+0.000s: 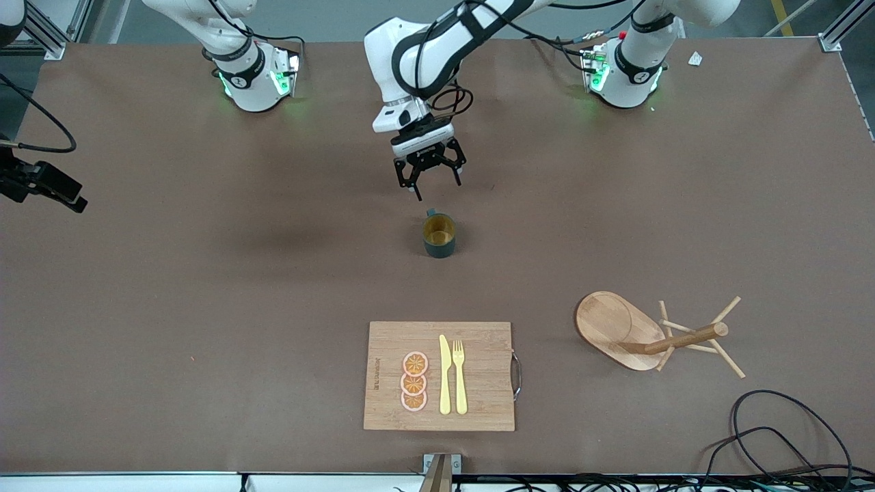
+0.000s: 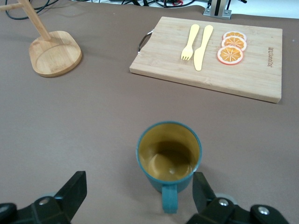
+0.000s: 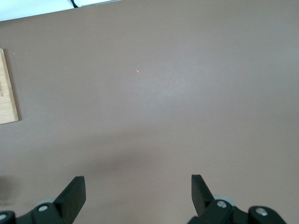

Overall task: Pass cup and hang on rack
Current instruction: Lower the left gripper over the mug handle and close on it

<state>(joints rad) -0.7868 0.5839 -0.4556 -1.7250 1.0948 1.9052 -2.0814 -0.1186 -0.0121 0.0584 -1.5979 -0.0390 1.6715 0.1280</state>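
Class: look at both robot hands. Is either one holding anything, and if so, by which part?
Nothing is held. The left hand hangs open above the table near the cup, which stands untouched. The right hand is open over bare table.

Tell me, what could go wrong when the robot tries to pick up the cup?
The open left gripper hangs just above the cup, near its handle. Coming down, a finger might bump the rim or handle and tip the cup. Also, the rack has thin pegs, so hooking the small handle on later could easily miss.
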